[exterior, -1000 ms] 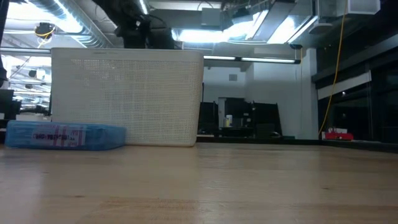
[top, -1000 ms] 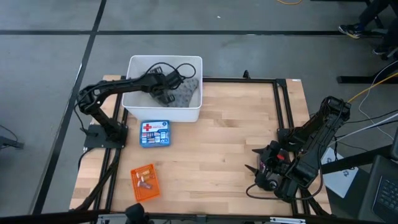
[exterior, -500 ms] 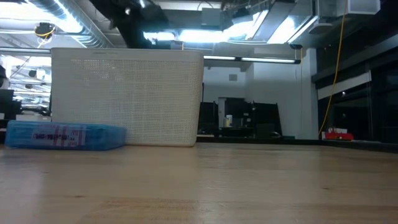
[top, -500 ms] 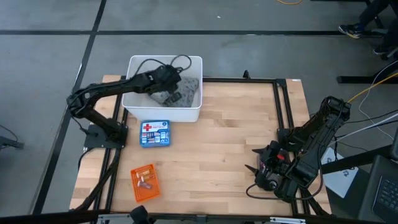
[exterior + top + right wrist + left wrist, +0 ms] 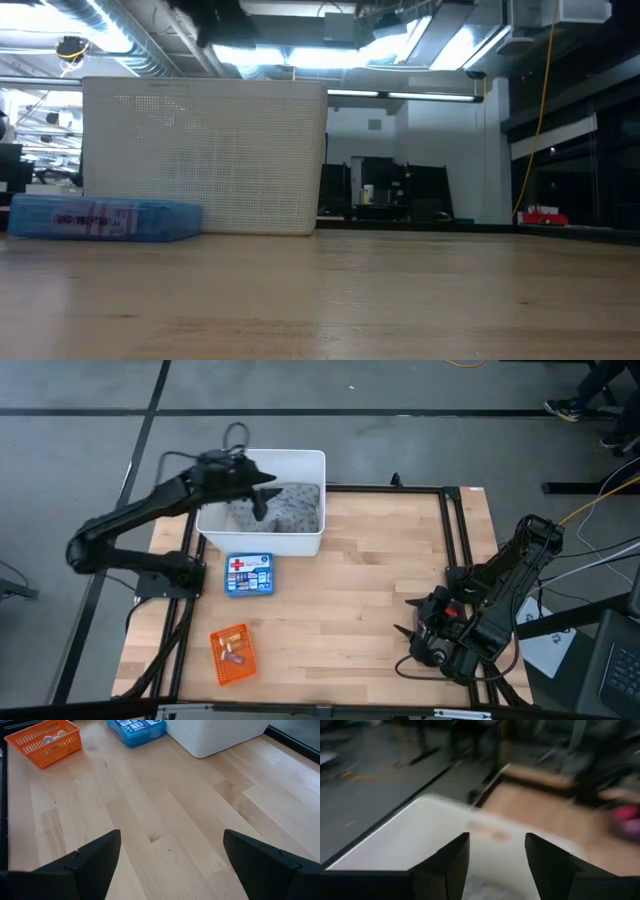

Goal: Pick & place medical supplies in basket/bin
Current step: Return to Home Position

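Toward the table's (image 5: 380,580) near right corner, right gripper (image 5: 171,845) parked, spread, empty. Far left corner: grey pack (image 5: 295,508) lying in white tub (image 5: 262,541), likely soft and light, best pinched at a fold; left gripper (image 5: 497,845) above, spread, empty.

Bright, even overhead light in the high view, with short soft shadows under the arms and beside the white tub (image 5: 262,541). The low view is backlit: ceiling light strips (image 5: 440,45) glare up top while the tub's near wall and the foreground wood sit dimmer. Left wrist view is heavily motion-smeared, with everything beyond the left gripper (image 5: 496,836) fingers (image 5: 447,862) streaked and the fingers dark silhouettes; right wrist view is evenly lit, the table (image 5: 165,815) between and ahead of the right gripper (image 5: 171,832) fingers (image 5: 95,857) has a faint sheen, and those fingers are dark and soft-edged up close.
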You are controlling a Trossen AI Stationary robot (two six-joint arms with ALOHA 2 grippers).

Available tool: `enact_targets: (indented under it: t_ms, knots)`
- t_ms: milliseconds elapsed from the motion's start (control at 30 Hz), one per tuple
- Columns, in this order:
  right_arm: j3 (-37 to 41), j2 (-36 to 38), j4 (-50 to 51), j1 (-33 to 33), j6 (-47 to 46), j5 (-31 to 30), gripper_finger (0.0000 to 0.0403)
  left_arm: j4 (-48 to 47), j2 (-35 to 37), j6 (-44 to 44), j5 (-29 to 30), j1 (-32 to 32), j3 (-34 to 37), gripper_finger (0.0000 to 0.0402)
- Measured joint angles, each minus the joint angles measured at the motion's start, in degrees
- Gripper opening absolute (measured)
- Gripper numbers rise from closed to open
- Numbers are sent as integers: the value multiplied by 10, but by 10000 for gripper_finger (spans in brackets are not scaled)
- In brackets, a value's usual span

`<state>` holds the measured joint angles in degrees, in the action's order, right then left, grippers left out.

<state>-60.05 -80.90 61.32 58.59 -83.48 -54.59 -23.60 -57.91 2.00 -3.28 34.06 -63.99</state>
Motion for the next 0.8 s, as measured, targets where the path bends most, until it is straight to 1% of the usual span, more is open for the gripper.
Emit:
enact_targets:
  t_ms: [100,167,400,467,567,600,733,800]
  knots:
    - [0,0,0,-5,1,0,352,-2,53,-18,-60,-1,0,187]
    - [0,0,0,-9,2,0,352,-5,84,-27,-74,-7,0,185]
    - [0,0,0,-20,2,1,352,-35,160,-66,-78,-65,0,187]
    - [0,0,-2,-20,-5,10,352,-50,172,-71,-88,-86,0,186]
    - [0,0,-25,-20,-20,35,352,-56,184,-84,-89,-114,0,183]
    - [0,0,-26,-20,-14,36,352,-54,186,-88,-89,-122,0,182]
    - [0,0,-26,-23,74,26,352,-45,187,-95,-77,-141,0,180]
    - [0,0,-27,-24,99,1,352,-52,187,-113,-68,-141,-1,180]
